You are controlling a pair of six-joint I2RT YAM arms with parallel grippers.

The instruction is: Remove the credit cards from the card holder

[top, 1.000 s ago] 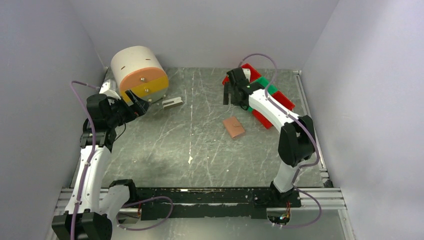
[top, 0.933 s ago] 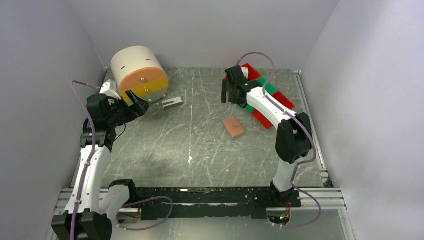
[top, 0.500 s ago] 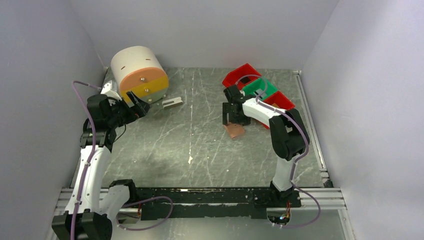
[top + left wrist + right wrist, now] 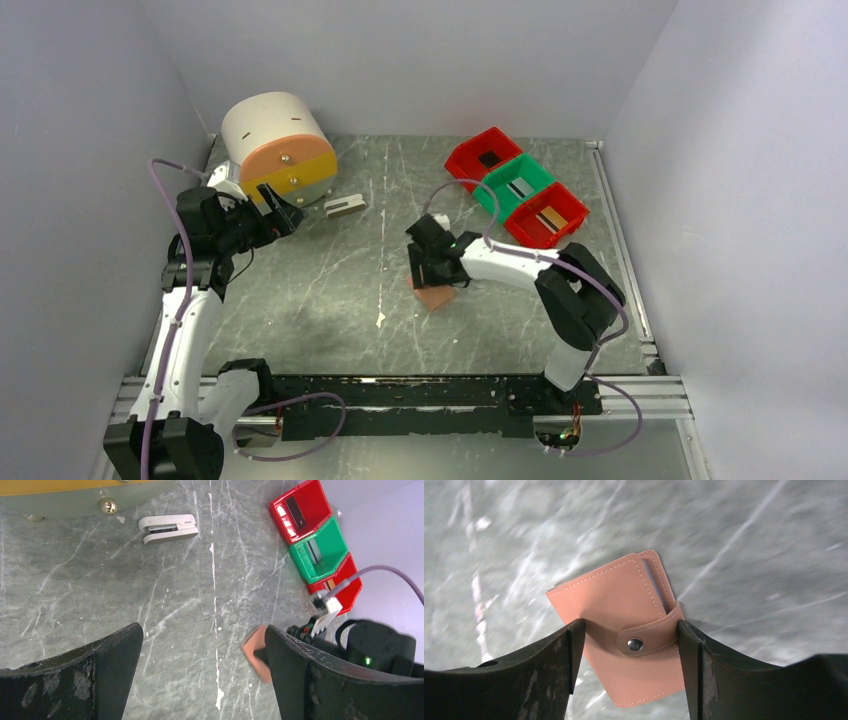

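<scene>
The card holder [image 4: 614, 595], a tan-pink wallet folded shut with its snap strap fastened, sits between my right gripper's [image 4: 629, 630] fingers, which press on its two long edges. In the top view the card holder [image 4: 434, 297] is at mid-table under my right gripper [image 4: 430, 272]. A thin pale blue edge shows at its fold; nothing inside it shows. Three credit cards lie in the bins: black [image 4: 488, 159], grey-white [image 4: 518, 188], gold-brown [image 4: 548, 219]. My left gripper [image 4: 277, 207] is open and holds nothing, far left near the drum.
A red bin [image 4: 462, 160], a green bin [image 4: 500, 201] and another red bin [image 4: 575, 205] stand in a row at the back right. A big cream and orange-yellow drum [image 4: 277, 140] lies at the back left, with a small grey-white block [image 4: 345, 205] beside it.
My right arm swung from the bins down onto the card holder, its jaws narrowed onto it, and arm and holder moved left and nearer. The left arm barely moved.
</scene>
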